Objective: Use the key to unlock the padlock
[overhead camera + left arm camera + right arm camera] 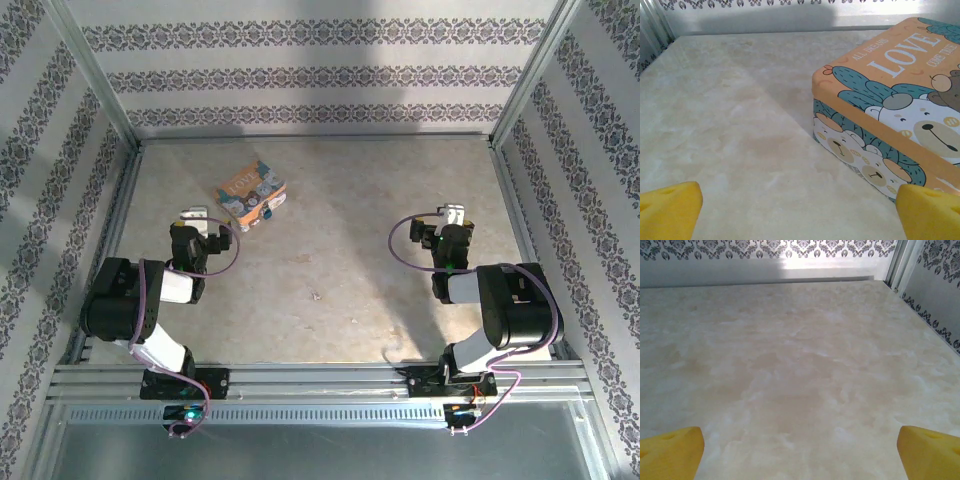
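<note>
Top external view: a box [250, 192] lies flat on a pale cream, marbled tabletop [330, 270], turned at an angle, its orange and teal face with the white "LOVE" lettering upward. A tiny dark teal-blue piece, seemingly the padlock [268, 211], lies at the box's near right edge, too small to make out more. The left gripper [196, 216] sits just near and left of the box, apart from it, its jaws spread wide and holding nothing. The right gripper [453, 214] is well apart to the box's right, over bare tabletop, its jaws likewise spread wide and empty. Behind the box and to both its sides rise walls [320, 70] papered in pale bands alternating with grey damask stripes, held in slim metal frame posts [95, 70]; metal rails [320, 380] run along the table edge nearest the arm bases, far on the near side of the box. In the left wrist view the box [890, 100] stands at the upper right, one corner toward the camera, cartoon bears on its side wall, and the yellow pads [670, 210] of the left gripper [800, 220] stand far apart at the bottom corners. In the right wrist view the right gripper [800, 457] shows the same wide gap over mottled cream stone
</note>
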